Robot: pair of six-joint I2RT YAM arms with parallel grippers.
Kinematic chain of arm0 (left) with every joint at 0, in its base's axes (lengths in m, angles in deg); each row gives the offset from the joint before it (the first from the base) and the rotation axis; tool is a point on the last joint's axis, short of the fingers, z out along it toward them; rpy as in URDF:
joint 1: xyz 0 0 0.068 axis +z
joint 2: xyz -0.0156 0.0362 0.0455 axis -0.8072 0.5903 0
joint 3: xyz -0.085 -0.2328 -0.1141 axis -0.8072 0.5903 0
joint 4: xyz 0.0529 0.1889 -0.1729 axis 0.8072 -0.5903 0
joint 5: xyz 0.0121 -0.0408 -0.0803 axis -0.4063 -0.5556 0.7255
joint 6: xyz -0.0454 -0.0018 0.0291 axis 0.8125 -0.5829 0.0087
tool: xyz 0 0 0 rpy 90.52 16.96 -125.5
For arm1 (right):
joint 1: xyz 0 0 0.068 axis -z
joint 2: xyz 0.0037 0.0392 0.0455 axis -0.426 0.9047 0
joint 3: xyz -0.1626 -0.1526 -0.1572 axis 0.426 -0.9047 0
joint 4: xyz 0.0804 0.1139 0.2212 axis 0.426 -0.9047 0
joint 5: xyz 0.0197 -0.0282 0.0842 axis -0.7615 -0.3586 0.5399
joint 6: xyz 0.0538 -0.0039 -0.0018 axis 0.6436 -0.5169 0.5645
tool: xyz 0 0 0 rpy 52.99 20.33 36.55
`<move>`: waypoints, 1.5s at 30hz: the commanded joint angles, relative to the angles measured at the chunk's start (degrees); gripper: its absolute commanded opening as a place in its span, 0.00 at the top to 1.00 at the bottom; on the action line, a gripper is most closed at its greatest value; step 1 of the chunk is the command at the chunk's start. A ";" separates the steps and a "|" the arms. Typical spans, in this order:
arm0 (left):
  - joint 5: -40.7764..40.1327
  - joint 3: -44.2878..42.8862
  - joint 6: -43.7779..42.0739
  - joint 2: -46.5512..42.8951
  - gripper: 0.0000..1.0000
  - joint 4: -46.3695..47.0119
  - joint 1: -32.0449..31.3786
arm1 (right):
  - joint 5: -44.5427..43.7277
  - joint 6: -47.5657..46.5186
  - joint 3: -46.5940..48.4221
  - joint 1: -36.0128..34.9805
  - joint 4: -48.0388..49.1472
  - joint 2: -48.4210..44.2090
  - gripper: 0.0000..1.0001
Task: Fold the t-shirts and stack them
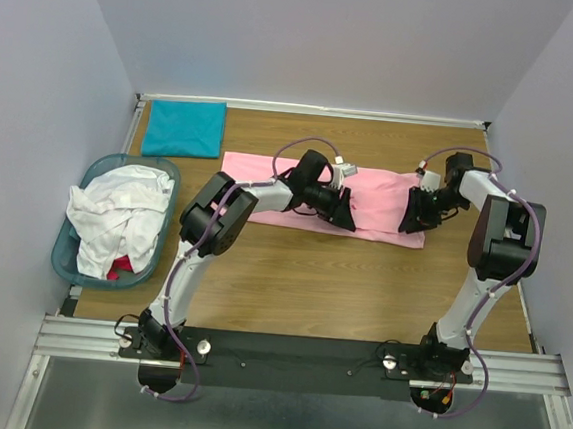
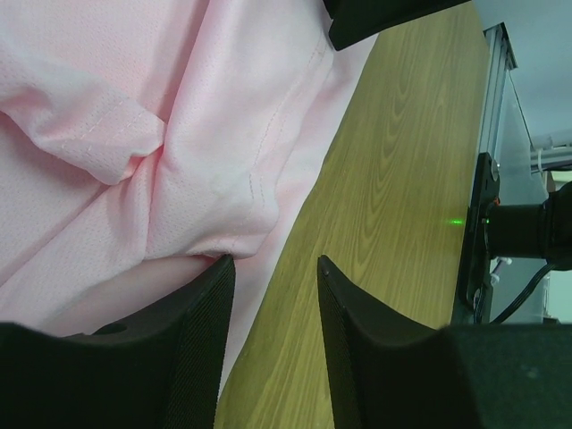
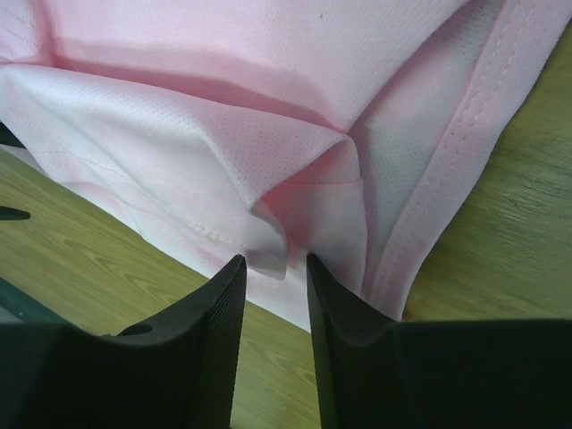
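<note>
A light pink t-shirt lies folded in a long strip across the middle of the table. My left gripper is at its near edge around the middle, and my right gripper is at its near right corner. In the left wrist view the jaws are open over bare wood, and the pink cloth touches one fingertip. In the right wrist view the jaws are open, with a raised fold of the pink cloth at their tips. A teal t-shirt lies folded at the back left.
A light-blue basket at the left edge holds crumpled white shirts with a bit of red cloth under them. Metal rails edge the table at the left, back and right. The arm bases stand at the near edge.
</note>
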 commanded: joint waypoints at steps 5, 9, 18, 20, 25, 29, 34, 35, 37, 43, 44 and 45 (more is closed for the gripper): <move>1.94 -1.55 1.35 0.95 0.67 2.42 -0.32 | 3.28 0.89 2.31 0.16 0.00 0.70 0.70; 1.76 -1.55 1.53 0.77 0.82 2.51 -0.23 | 3.63 0.98 2.66 0.07 -0.09 0.78 0.78; 2.73 -2.51 2.32 0.42 1.00 3.56 0.91 | 6.00 2.03 5.12 0.16 -0.09 1.22 0.99; 2.82 -2.78 2.58 0.16 1.00 4.00 1.26 | 6.71 2.47 6.08 0.16 0.00 1.49 0.99; 2.82 -3.48 4.25 -0.02 1.00 6.54 2.84 | 8.73 4.49 9.15 0.16 0.00 3.42 0.99; 2.56 -5.06 5.74 0.76 1.00 8.39 5.12 | 10.31 6.51 11.35 0.16 0.18 5.70 0.99; 3.70 -3.14 5.49 -0.98 1.00 11.82 6.36 | 10.84 8.88 13.03 0.16 1.05 7.81 1.00; 4.13 -2.43 5.40 -1.51 1.00 12.26 6.45 | 11.01 9.41 13.29 0.16 1.23 8.34 0.99; 4.05 -0.68 5.39 -2.48 1.00 12.96 6.45 | 12.06 11.25 13.91 0.33 2.10 9.30 0.99; 2.30 3.01 3.20 -3.54 1.00 10.86 6.19 | 15.23 16.27 15.31 0.51 3.60 10.89 0.99; 2.03 3.89 3.02 -4.15 1.00 10.86 6.10 | 15.67 16.62 15.31 0.51 3.69 10.89 0.99; 1.85 5.56 2.76 -4.41 1.00 10.86 5.84 | 15.76 17.23 15.31 0.51 3.87 10.72 0.99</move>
